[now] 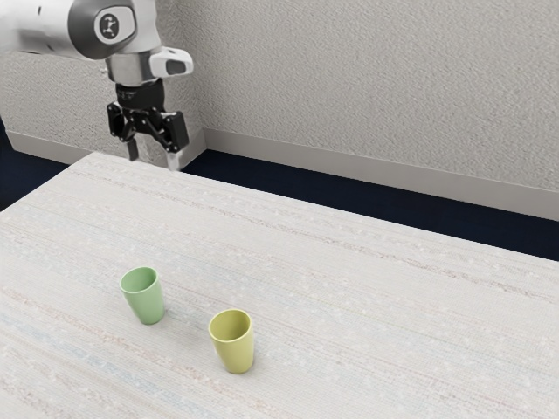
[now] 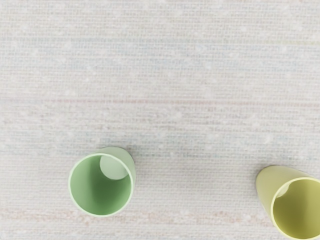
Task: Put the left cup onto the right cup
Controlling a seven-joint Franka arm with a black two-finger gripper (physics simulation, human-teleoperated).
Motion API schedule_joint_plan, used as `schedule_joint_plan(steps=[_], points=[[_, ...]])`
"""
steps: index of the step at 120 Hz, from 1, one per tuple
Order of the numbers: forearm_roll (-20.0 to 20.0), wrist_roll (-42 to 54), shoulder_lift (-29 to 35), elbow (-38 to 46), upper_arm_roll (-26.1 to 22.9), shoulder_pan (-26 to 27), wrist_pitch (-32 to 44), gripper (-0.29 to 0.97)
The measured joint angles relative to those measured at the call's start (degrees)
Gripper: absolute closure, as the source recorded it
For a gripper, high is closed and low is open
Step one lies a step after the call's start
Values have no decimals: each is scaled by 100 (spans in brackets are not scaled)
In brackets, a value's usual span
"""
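Green cup point(image 1: 142, 295) stands upright on the table point(image 1: 367, 288), long axis vertical, mouth up; the yellow cup point(image 1: 232, 340) stands apart at its 4 o'clock in the exterior view. Gripper point(image 1: 154, 155), fingers spread and empty, hangs high at the green cup's 12 o'clock.

Green cup point(image 1: 142, 295): pale mint, plain, no handle, tapers to a narrower base. Upright, mouth up, empty, on the surface point(image 1: 393, 288) toward exterior view's left. Yellow cup point(image 1: 232, 340): olive-yellow, same shape, approx same size, also upright & empty. Stands near the green one, on exterior view's right & nearer the cam. Cups apart, not touching.
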State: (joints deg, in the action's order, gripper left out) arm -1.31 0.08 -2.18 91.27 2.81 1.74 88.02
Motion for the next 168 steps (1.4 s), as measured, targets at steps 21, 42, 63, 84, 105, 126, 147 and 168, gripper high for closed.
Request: schedule_joint_plan(steps=[21, 42, 63, 84, 105, 126, 147, 168], points=[[-39, 10, 13, 41, -15, 23, 60, 0], [-46, 18, -7, 110, -10, 99, 152, 0], [-41, 22, -29, 409, 3, 106, 444, 0], [-27, 25, -90, 697, 31, -7, 825, 0], [-18, 20, -214, 842, 44, -137, 1084, 0], [5, 15, -339, 987, 105, -200, 1246, 0], [15, 11, -359, 1327, 139, -263, 1494, 2], [77, 5, -353, 1771, 141, -325, 1870, 4]])
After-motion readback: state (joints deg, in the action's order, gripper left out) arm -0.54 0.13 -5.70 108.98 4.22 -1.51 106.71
